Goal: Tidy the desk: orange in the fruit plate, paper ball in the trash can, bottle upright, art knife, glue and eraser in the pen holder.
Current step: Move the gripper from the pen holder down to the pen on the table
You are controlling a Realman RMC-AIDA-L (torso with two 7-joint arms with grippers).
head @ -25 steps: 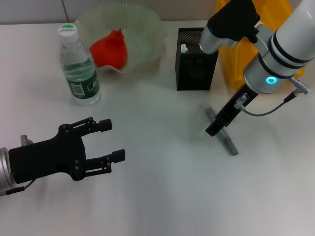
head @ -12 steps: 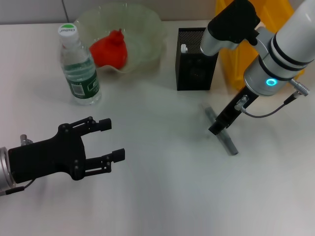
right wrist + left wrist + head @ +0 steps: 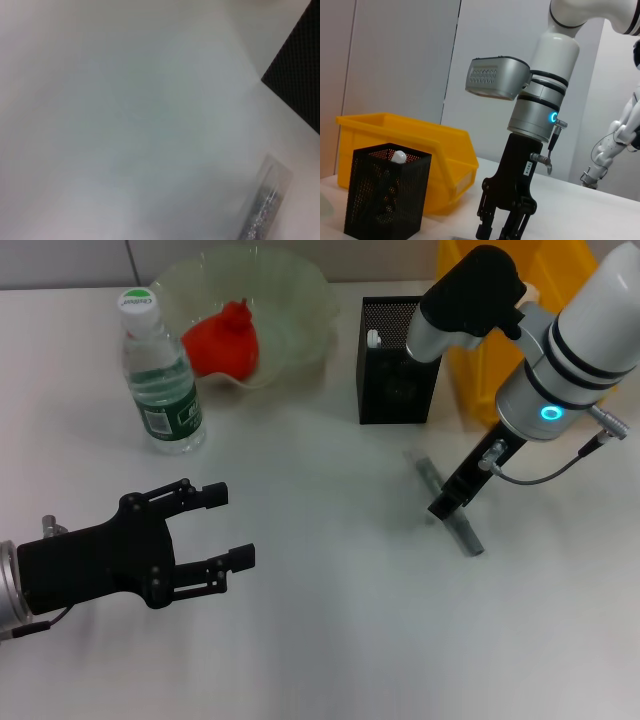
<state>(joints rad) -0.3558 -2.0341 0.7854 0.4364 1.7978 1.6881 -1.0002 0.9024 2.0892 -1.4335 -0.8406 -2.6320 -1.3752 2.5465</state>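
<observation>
One slim grey art knife (image 3: 450, 508) is left on the white desk (image 3: 330, 640), right of centre in the head view, its long axis running from upper left to lower right. The right gripper (image 3: 447, 502) hangs right over its middle, far nearer than the left gripper (image 3: 222, 526), which waits open-fingered at lower left. The right jaws stand part open; I cannot tell whether they are moving. The upright bottle (image 3: 160, 375) at upper left carries a green label I cannot read.

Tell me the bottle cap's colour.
White with a green ring on the bottle, clearest in the head view.
</observation>
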